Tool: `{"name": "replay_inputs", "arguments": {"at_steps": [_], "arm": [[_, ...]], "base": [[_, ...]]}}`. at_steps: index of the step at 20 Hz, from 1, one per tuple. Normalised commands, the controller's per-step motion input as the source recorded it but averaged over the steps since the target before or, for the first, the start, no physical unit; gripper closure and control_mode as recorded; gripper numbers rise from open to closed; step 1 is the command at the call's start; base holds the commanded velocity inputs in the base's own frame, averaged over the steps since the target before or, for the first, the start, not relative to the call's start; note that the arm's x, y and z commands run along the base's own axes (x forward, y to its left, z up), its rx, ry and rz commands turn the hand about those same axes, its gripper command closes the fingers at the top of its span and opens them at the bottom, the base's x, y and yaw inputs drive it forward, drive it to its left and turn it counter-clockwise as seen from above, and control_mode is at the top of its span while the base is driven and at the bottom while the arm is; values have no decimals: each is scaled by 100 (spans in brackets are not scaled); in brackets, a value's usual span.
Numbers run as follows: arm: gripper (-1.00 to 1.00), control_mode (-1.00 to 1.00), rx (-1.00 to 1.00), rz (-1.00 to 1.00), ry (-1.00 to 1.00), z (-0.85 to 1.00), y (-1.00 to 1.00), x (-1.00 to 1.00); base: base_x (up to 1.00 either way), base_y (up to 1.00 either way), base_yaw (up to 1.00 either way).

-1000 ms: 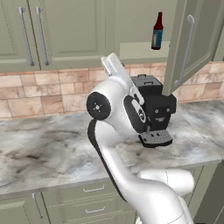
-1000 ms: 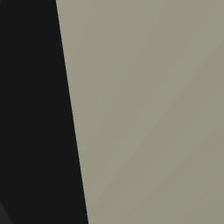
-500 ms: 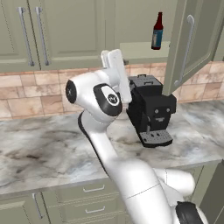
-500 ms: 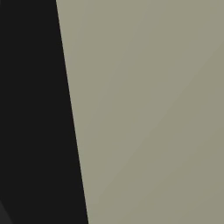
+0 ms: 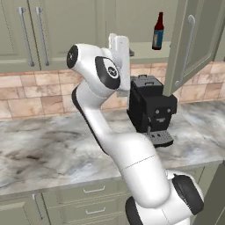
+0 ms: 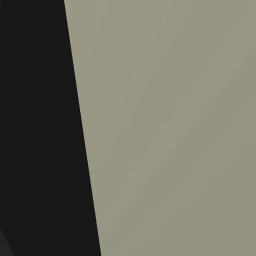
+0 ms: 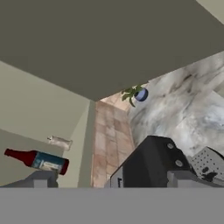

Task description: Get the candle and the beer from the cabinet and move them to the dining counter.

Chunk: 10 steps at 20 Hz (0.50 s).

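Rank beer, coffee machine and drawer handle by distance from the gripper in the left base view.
1. coffee machine, below right.
2. beer, up right on the shelf.
3. drawer handle, far below the gripper.

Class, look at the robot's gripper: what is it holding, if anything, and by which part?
Nothing is held. The gripper is open, and the beer stands apart in the cabinet.

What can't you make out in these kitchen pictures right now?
- Candle: it shows beside the beer only in the hand view; the arm covers the shelf's left end in the left base view.
- Right base view: a flat green panel up close blocks the scene.
- Hand: its fingertips sit behind the arm in the left base view.
- Beer label: too small to read.
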Motion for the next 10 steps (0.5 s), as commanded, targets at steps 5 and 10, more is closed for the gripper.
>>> {"name": "replay_inputs", "arguments": {"at_steps": [5,10], "arm": [[-100,-100,12,0,-21,-19,-20,36],[-100,-100,11,-3,-13,-25,-21,25]], "base": [[0,0,0],[0,0,0]]}}
